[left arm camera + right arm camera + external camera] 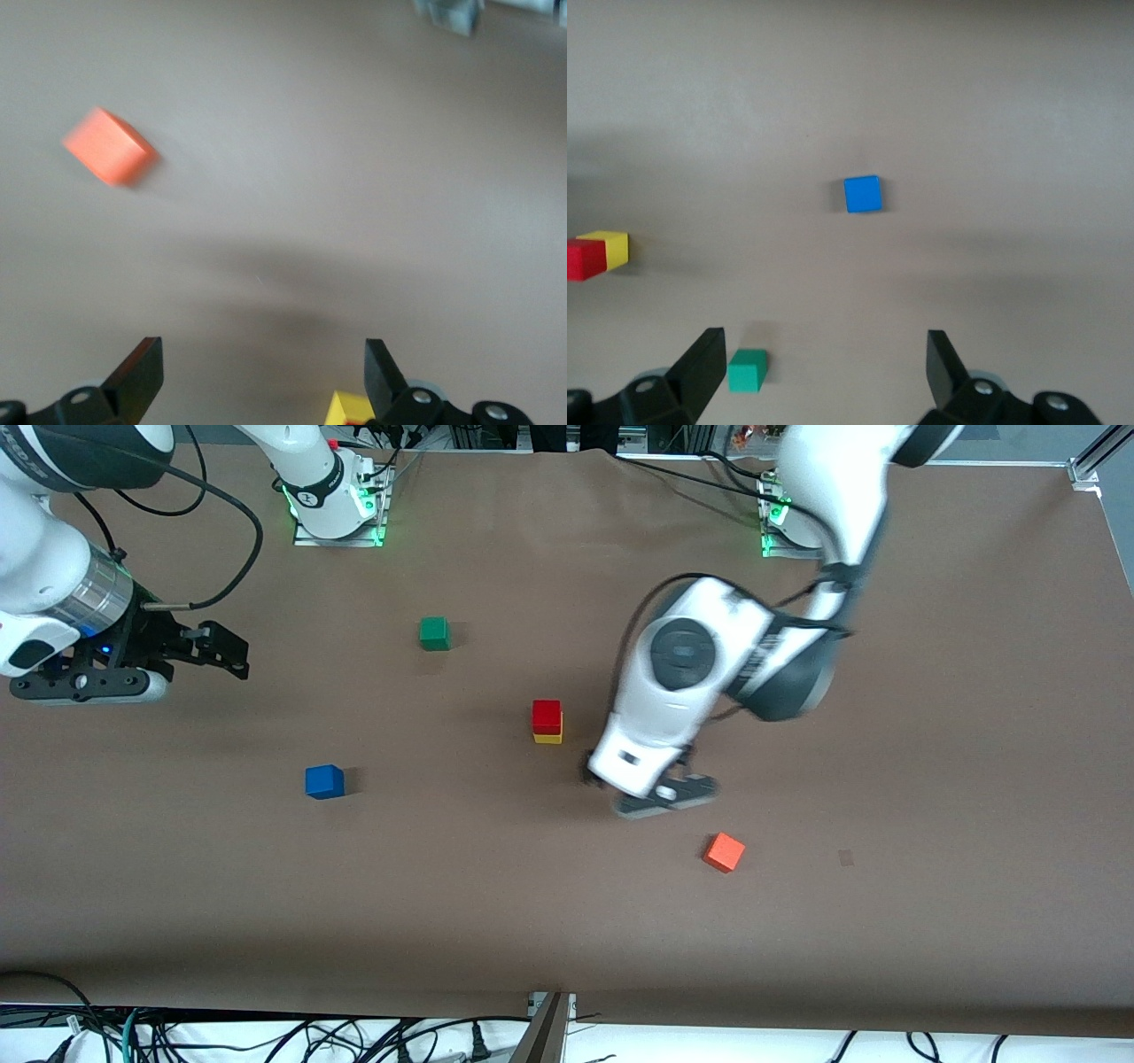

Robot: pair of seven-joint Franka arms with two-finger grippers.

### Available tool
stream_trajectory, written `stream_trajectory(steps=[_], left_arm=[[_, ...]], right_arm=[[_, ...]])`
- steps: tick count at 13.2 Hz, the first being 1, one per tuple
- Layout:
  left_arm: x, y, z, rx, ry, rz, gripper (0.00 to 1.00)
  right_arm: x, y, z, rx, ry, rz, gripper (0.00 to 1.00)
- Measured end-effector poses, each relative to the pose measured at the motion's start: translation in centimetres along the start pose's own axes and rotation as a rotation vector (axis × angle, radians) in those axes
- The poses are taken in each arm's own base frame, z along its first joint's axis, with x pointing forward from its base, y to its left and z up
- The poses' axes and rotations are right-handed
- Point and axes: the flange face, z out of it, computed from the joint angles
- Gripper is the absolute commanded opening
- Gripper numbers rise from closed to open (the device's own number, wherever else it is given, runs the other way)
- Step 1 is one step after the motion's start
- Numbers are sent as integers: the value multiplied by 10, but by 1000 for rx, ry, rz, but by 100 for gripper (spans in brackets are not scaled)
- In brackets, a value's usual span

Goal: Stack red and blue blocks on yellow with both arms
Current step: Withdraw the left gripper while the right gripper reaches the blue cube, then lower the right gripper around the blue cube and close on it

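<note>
The red block (547,715) sits on top of the yellow block (548,737) near the middle of the table. The blue block (324,781) lies alone on the table, toward the right arm's end and nearer the front camera. My left gripper (657,795) is open and empty, in the air beside the stack toward the left arm's end. In the left wrist view (261,376) a corner of the yellow block (348,410) shows by one finger. My right gripper (229,654) is open and empty, up at the right arm's end. The right wrist view (824,367) shows the blue block (862,193), the red block (585,259) and the yellow block (611,246).
A green cube (434,633) lies farther from the front camera than the stack and also shows in the right wrist view (748,370). An orange-red cube (724,852) lies nearer the front camera than the left gripper and shows in the left wrist view (108,147). Brown table surface (496,903).
</note>
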Motion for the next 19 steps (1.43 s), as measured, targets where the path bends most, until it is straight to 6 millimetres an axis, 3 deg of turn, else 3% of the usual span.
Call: stream_trajectory(steps=[2, 4, 6, 9, 12, 14, 16, 19], left_arm=[[45, -56, -30, 17, 1, -51, 100], [78, -111, -43, 56, -35, -1, 100], [108, -160, -57, 62, -36, 38, 100], [135, -224, -119, 34, 37, 48, 100], [117, -270, -210, 39, 79, 69, 100], [97, -297, -239, 71, 35, 131, 100], [78, -309, -243, 92, -3, 221, 100], [54, -321, -224, 121, -76, 261, 100]], right_arm=[[15, 0, 32, -1, -32, 1, 100], [26, 2, 64, -4, -80, -4, 100], [32, 10, 82, -4, -106, -20, 100], [37, 16, 100, -4, -134, -29, 100], [39, 16, 107, -4, -145, -34, 100], [41, 16, 117, -2, -162, -56, 100], [46, 16, 146, -2, -202, -70, 100], [67, 24, 219, 6, -216, -85, 99]])
